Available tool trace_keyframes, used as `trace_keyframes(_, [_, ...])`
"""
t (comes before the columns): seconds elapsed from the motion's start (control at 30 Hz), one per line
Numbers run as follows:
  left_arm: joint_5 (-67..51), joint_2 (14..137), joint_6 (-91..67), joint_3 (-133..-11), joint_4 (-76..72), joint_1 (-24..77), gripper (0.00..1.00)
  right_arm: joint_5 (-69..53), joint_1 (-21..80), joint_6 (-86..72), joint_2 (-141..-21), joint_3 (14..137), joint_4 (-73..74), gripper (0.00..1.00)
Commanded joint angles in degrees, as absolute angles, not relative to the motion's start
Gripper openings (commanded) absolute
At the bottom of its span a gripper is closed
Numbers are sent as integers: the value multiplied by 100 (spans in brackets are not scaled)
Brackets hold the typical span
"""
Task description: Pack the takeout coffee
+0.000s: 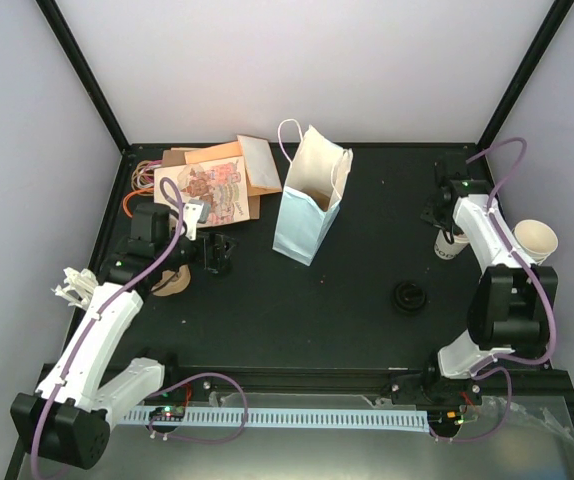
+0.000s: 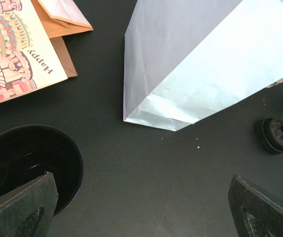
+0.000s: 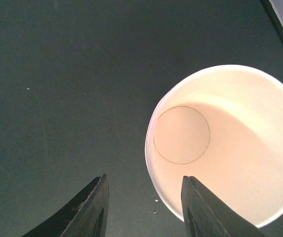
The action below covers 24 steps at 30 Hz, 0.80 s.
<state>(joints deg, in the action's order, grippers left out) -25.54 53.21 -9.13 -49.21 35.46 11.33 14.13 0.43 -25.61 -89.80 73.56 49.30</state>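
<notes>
We find loose black lid right of bag (image 1: 307, 205), nearer R claw (image 3: 144, 177) than L claw (image 2: 140, 177). R claw: jaws narrow, straddling lidless cup (image 3: 220, 143) rim. L claw: wide.

a lidless cream cup (image 3: 230, 143) stands open on the dark table (image 3: 57, 74), right of centre. the end effector (image 3: 145, 180) is parted, one finger over bare table and the other overlapping the cup's rim.
</notes>
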Motion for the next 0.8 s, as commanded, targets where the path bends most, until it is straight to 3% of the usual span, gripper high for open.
trace_keyframes(0.0, [-2583,5194,-813,-4918,3385,1169,97,1606,-4,-2417,-9193,7558,4908,44])
trace_keyframes(0.13, [-2547,5168,-800,-4912,3401,1169,97,1688,-73,-2364,-9224,7511,4869,43])
trace_keyframes(0.33, [-2521,5159,-787,-4904,3405,1169,97,1676,-98,-2258,-9321,7489,4813,24])
trace_keyframes(0.5, [-2497,5151,-781,-4904,3418,1169,97,1686,-107,-2180,-9381,7516,4799,22])
trace_keyframes(0.77, [-2468,5142,-775,-4899,3422,1169,97,1611,-106,-2138,-9301,7576,4923,1])
